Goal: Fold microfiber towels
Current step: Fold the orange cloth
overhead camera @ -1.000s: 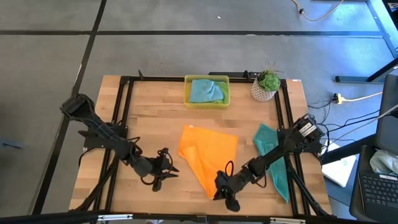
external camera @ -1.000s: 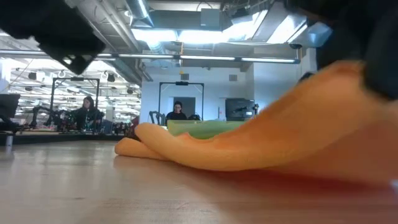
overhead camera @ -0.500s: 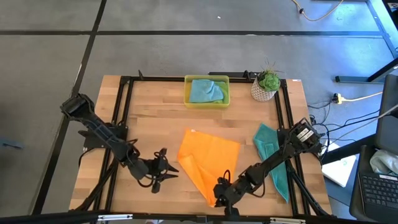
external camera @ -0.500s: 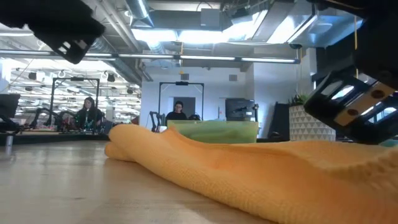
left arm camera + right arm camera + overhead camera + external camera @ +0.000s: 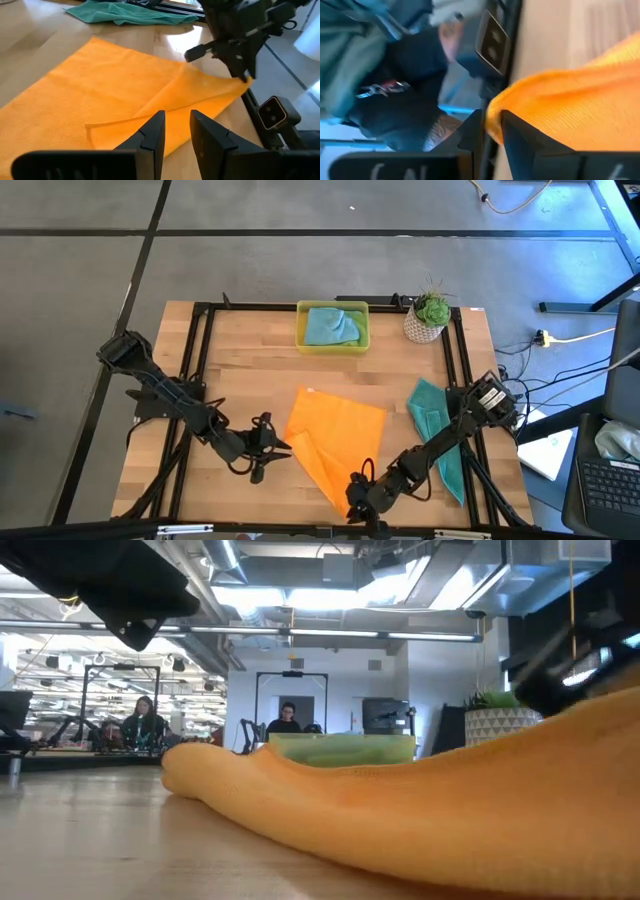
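An orange microfiber towel lies spread in the middle of the table, with a flap folded over on its near left side. My right gripper is at the towel's near corner, by the table's near edge, letting go of it. My left gripper hovers just left of the towel's left edge. Its fingers stand a narrow gap apart with nothing between them. A teal towel lies crumpled at the right. A light blue towel sits in the yellow tray. My right gripper is opening to let go of the orange towel's near corner. It comes slanting down from the table's right. The corner is raised a little off the table, and the rest of the towel lies on the wood.
A potted plant stands at the far right, next to the tray. A black metal frame runs along the table's edges. Bare wood shows on the left half. People sit at desks in the room beyond.
My right gripper has moved toward the table's near edge with the orange towel's near corner. The towel has been drawn out that way, and a flap now lies folded over on its near left side.
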